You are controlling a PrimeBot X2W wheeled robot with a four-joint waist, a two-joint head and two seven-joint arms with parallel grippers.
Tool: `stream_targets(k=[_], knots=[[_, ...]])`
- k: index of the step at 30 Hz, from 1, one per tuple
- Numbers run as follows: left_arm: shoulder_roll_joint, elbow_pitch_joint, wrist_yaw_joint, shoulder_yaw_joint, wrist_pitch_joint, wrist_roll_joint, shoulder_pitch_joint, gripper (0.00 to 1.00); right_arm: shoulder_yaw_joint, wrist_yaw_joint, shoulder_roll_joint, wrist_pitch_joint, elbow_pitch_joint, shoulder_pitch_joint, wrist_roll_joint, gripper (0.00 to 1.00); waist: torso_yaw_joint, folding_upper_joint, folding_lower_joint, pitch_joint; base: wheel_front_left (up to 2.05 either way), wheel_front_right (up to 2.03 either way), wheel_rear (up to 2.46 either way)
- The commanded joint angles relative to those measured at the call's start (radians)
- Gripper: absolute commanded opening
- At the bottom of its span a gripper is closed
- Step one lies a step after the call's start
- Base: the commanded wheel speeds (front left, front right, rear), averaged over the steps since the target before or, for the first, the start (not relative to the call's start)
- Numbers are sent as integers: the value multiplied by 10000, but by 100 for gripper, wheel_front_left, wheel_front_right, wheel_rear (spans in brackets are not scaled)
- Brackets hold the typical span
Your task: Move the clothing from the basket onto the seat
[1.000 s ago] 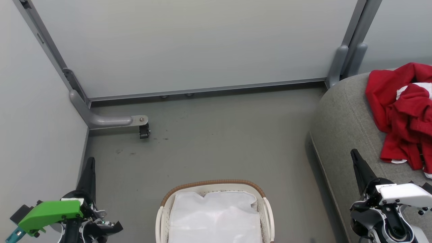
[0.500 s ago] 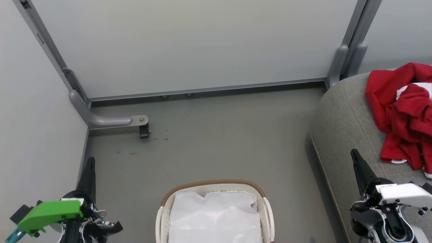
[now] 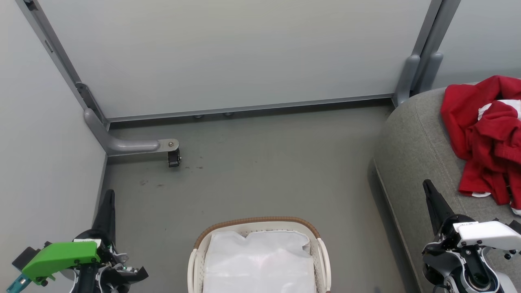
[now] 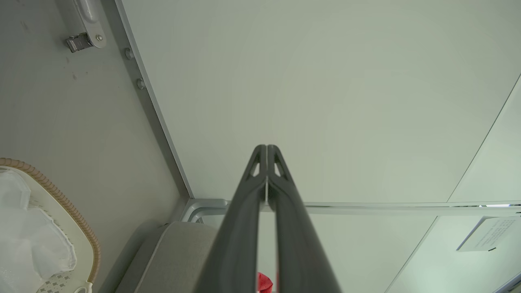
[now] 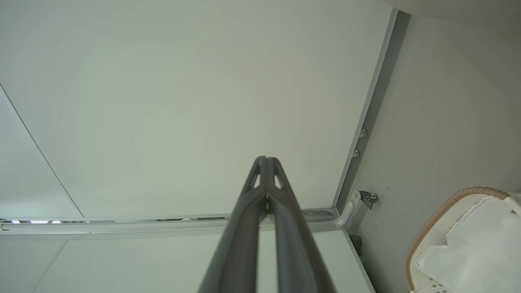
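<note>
Red clothing (image 3: 486, 138) with white trim lies heaped on the grey seat (image 3: 411, 150) at the right of the head view. The white basket (image 3: 195, 260) with a brown rim stands at the bottom centre; inside it I see its white cloth liner (image 3: 258, 260). My left gripper (image 3: 108, 194) stands shut at the lower left, beside the basket, holding nothing. Over the seat's front edge my right gripper (image 3: 426, 185) is shut and empty. The left wrist view shows touching fingertips (image 4: 266, 148), the basket (image 4: 81, 228), the seat (image 4: 179, 252) and a sliver of red clothing (image 4: 263, 283). The right wrist view shows the basket (image 5: 431, 228).
Grey partition panels (image 3: 244, 53) wall in the floor behind and to the left. A panel foot with a black caster (image 3: 174, 158) juts onto the floor at the left. Open grey floor (image 3: 264, 162) lies between basket, panels and seat.
</note>
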Motion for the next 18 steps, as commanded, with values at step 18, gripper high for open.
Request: stream_targets(k=[18], knots=[[37, -16, -57, 22, 28, -31, -111, 0, -22, 0, -59, 31, -33, 105, 35, 0, 0, 0, 0, 0, 0, 0, 0]])
